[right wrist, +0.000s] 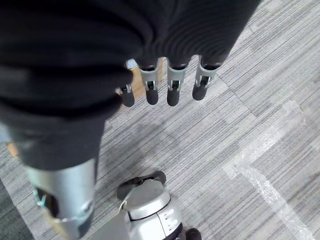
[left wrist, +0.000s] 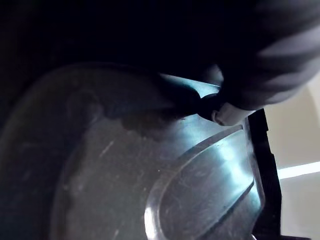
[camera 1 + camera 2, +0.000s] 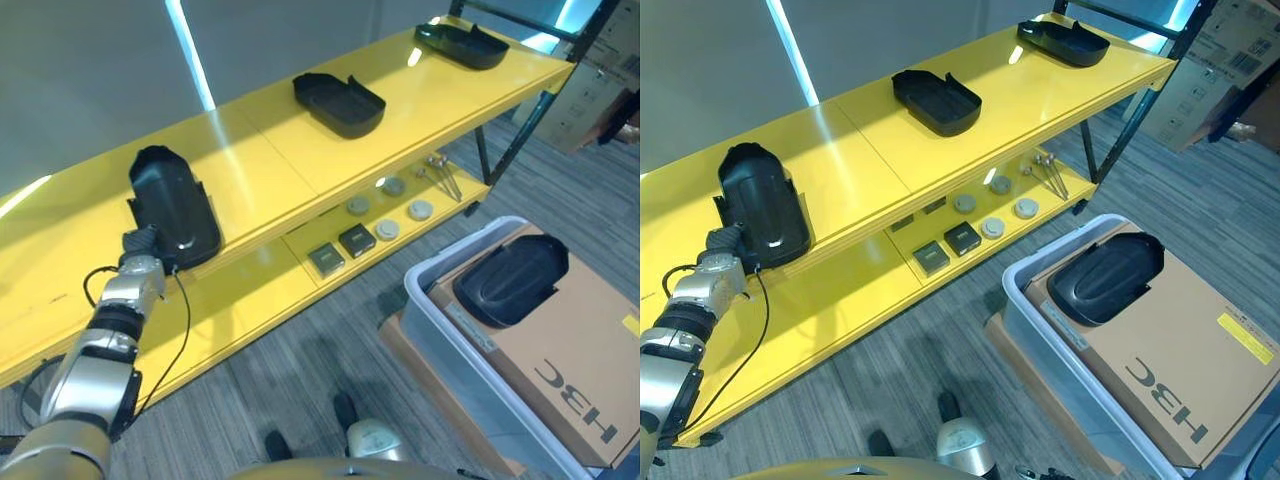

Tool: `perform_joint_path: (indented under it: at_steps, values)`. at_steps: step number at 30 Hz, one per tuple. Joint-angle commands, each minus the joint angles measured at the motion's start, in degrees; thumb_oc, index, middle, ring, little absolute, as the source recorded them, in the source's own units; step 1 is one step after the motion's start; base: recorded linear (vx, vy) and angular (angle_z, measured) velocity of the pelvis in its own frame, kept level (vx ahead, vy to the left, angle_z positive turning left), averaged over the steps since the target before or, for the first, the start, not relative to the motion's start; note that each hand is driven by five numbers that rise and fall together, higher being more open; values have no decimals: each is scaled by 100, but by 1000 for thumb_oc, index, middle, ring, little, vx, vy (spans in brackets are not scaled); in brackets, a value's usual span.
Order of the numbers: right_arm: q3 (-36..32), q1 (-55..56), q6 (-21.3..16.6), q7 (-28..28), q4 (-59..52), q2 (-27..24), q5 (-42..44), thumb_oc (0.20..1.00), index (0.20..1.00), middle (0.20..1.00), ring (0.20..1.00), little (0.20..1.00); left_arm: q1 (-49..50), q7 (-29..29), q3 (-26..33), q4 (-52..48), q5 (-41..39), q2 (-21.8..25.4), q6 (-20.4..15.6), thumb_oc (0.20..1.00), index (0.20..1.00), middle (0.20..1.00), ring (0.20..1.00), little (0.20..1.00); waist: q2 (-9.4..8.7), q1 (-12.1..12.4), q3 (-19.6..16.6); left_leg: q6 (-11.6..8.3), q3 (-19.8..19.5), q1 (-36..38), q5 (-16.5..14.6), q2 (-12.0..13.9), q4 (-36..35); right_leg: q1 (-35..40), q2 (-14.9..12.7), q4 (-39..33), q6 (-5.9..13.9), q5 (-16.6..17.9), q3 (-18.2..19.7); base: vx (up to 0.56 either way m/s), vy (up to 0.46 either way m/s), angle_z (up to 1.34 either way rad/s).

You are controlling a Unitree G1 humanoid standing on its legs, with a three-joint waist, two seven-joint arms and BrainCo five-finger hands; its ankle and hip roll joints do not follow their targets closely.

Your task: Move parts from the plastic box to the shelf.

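Left fingers: you cannot tell how they sit; the left hand (image 3: 142,248) is tucked against the near end of the black part (image 3: 172,205), and its wrist view gives you one pale tip (image 2: 227,114) against the part's rim, nothing more.
Right fingers: they hang fairly straight in a loose row (image 1: 172,87) over the carpet (image 1: 260,125), holding nothing; the right hand (image 1: 100,80) looks idle at your side.
Part in hand: it lies dome-up on the top board of the shelf (image 3: 290,160), near the front edge, probably so you can let go without reaching far.
Its make: smooth moulded plastic, dull black with a faint sheen, rounded like a shell with a raised ridge along it.
Parts already set down: two more (image 3: 338,103) (image 3: 462,44) lie hollow-side up further along the same board, well apart from each other.
Part still to move: one (image 3: 512,278) rests on a cardboard box (image 3: 570,350) inside the plastic box (image 3: 440,315), on the floor to your right.
Shelf: glossy yellow metal, flat, hard and likely slippery.
Lower board: small round discs (image 3: 388,229) and square blocks (image 3: 356,240) sit there.
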Motion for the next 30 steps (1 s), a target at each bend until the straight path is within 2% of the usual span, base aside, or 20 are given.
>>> perform_joint_path:
  at_steps: [1, 5, 10, 13, 20, 24, 30]
  values:
    - [191, 62, -292, 0, 404, -209, -201, 1000, 1000, 1000, 1000, 1000, -449, 410, 123, 631, 387, 586, -86, 200, 200, 200, 200, 200, -46, -30, -77, -284, -588, -153, -158, 733, 359, -312, -365, 745, 464, -448, 185, 103, 34, -2]
    - [224, -1, -393, -7, 518, -282, -253, 1000, 1000, 1000, 1000, 1000, -617, 570, 97, 905, 394, 701, -96, 200, 200, 200, 200, 200, -60, -47, -16, -285, -627, -250, -197, 737, 466, -390, -361, 824, 448, -489, 224, 22, 42, -2]
    - [281, -236, -588, -8, 635, -373, -197, 1000, 1000, 1000, 1000, 1000, -871, 790, 115, 1032, 131, 725, -363, 200, 200, 200, 200, 200, -131, -45, 265, -288, -702, -558, -220, 757, 600, -639, -329, 877, 421, -495, 306, -84, 36, -4]
    - [303, -281, -629, -10, 644, -379, -200, 1000, 1000, 1000, 1000, 1000, -950, 820, 87, 1037, 73, 705, -391, 200, 200, 200, 200, 200, -168, -33, 320, -292, -728, -619, -218, 769, 622, -666, -316, 855, 414, -483, 298, -47, -7, -1]
    - [348, -299, -713, 12, 663, -307, -151, 1000, 1000, 1000, 1000, 1000, -1030, 710, 122, 1112, -444, 514, -732, 200, 200, 200, 200, 200, -329, 14, 421, -319, -733, -744, -189, 843, 687, -679, -305, 759, 408, -419, 252, -11, -26, 0]
    - [364, -334, -713, 35, 660, -286, -112, 1000, 1000, 1000, 1000, 1000, -1066, 694, 78, 1091, -359, 390, -738, 200, 200, 200, 200, 200, -369, 27, 448, -330, -726, -787, -176, 866, 701, -699, -294, 746, 399, -404, 240, -27, -43, 0]
    - [419, -379, -698, 96, 688, -250, -54, 1000, 1000, 1000, 1000, 1000, -1238, 670, -133, 1196, -162, 285, -564, 200, 200, 200, 200, 200, -396, 16, 437, -359, -684, -801, -128, 908, 693, -646, -281, 672, 384, -382, 250, -4, -27, 0]
